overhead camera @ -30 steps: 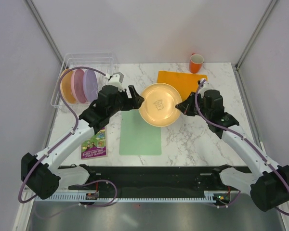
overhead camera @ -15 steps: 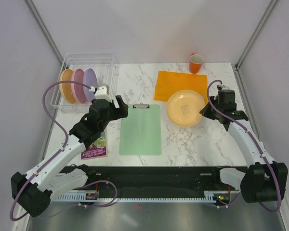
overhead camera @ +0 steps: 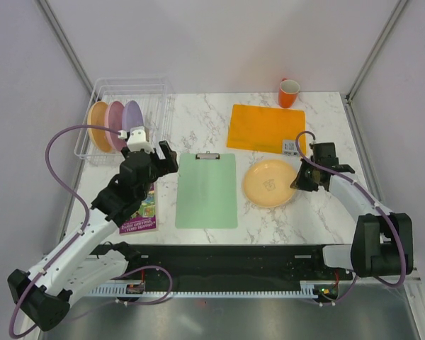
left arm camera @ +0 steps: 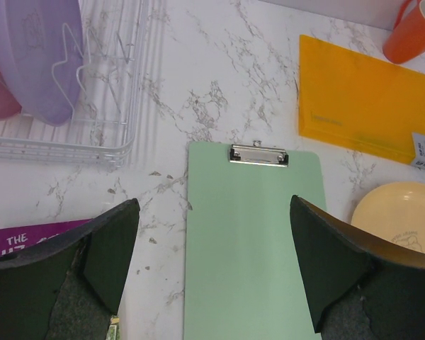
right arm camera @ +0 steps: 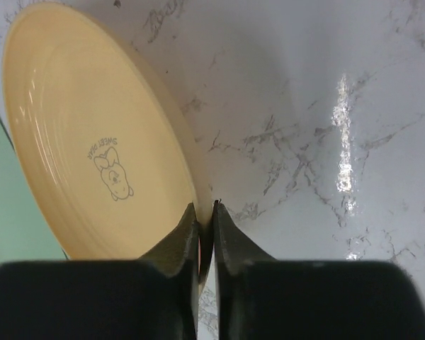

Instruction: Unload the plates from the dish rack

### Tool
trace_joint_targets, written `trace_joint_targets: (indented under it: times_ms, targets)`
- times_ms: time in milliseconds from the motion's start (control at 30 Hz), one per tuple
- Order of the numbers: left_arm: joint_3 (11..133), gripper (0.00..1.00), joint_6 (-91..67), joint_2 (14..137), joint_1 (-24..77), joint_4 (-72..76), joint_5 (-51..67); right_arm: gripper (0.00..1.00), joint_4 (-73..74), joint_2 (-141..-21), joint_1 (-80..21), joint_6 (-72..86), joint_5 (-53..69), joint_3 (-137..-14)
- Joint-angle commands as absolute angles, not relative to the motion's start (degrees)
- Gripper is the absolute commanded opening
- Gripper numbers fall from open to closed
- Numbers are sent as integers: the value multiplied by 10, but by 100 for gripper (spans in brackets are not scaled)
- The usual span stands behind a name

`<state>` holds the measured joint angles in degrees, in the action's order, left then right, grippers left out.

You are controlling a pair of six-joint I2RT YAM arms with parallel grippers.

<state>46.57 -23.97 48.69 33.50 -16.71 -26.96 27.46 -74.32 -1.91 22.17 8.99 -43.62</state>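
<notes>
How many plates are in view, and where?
4. Three stand on edge in the dish rack: the orange plate, the pink plate and the lilac plate. The yellow plate is right of the green clipboard, its rim pinched in the right gripper. None looks hidden.

wide gap between dish rack and orange folder; rack open on top, wire walls block sideways; clipboard lies flat

Overhead view over whole table; close wrist views, yellow plate common to all.
</notes>
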Motion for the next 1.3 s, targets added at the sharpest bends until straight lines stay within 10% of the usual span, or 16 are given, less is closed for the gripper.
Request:
trace_joint_targets:
  times_ms: [0,200,500,1267]
  targets:
    - [478,93,-206,490,334,-162,-308,21,252,-758,-15,209,102,-433]
    - [496,99,-164,514,330,-161,-349,63,244,-758,-16,206,73,-437]
    - [568,100,-69,620,216,-152,-333,82,311,-559,-16,168,-40,-542]
    - [722,98,111,930,130,-4,-491,85,276,-614,-16,168,-1,-531]
